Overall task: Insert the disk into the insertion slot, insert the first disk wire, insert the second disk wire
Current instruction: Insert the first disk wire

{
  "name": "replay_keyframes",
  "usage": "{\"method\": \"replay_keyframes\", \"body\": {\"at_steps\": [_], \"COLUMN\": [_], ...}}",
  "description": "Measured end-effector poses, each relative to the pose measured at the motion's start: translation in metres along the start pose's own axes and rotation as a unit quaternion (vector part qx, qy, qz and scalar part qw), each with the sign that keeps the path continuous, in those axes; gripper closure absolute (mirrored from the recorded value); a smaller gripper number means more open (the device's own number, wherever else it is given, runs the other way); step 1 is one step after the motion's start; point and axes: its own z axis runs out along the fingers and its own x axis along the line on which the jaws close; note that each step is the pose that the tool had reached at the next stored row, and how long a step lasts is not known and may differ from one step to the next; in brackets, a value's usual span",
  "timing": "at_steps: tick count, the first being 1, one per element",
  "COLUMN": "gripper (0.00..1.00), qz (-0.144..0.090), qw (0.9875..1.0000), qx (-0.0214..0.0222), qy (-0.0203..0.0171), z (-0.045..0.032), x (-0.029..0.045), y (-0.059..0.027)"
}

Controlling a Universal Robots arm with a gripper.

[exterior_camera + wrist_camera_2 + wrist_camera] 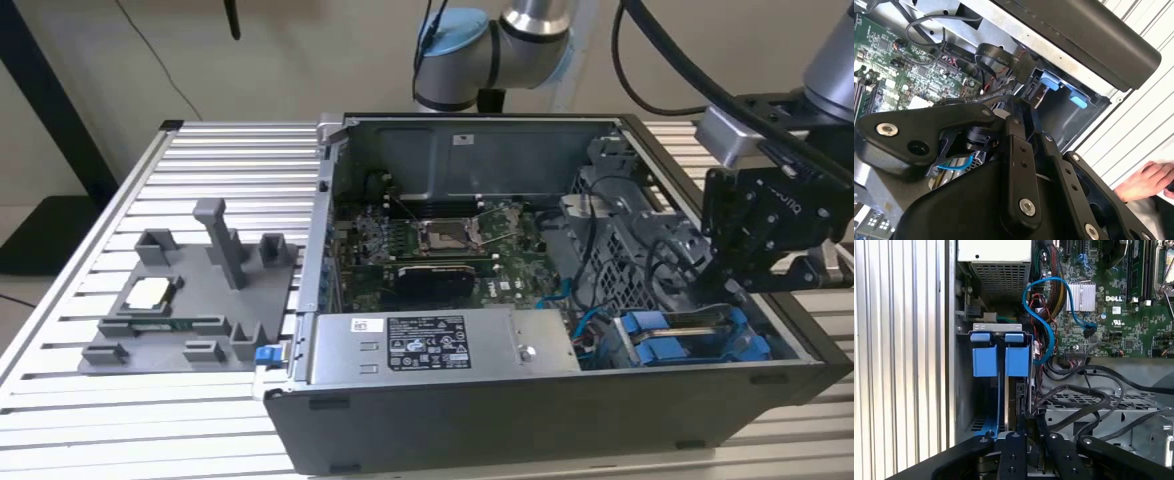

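Note:
The disk (pixel 1017 395) stands on edge in the insertion slot (pixel 1004 340) of the drive bay, in its blue carrier (pixel 1018 361). In the exterior view the blue carrier (pixel 694 345) sits in the case's near corner on the exterior view's right. My gripper (pixel 1026 417) hangs right over it with its fingers drawn close on a black wire beside the carrier. The black gripper (pixel 731 290) reaches down into that corner. Loose black disk wires (pixel 1089 405) lie beside the bay. A flat black wire with its plug (pixel 999 54) rests near the blue tabs (pixel 1050 80).
The open computer case (pixel 534 420) lies on a slatted metal table (pixel 227 150). Inside are the motherboard (pixel 427 240), the power supply (pixel 427 345) and a blue data cable (pixel 1046 325). A grey fixture (pixel 187 300) sits to the exterior view's left. A person's hand (pixel 1149 180) rests beyond the case.

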Motion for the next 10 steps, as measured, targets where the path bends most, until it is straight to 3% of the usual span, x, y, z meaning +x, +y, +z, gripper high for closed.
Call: {"method": "replay_keyframes", "body": {"at_steps": [10], "gripper": [0.81], "qz": [0.0], "qw": [1.0], "qx": [0.0], "qy": [-0.0001], "z": [0.0027], "x": [0.0002], "y": [-0.0005]}}
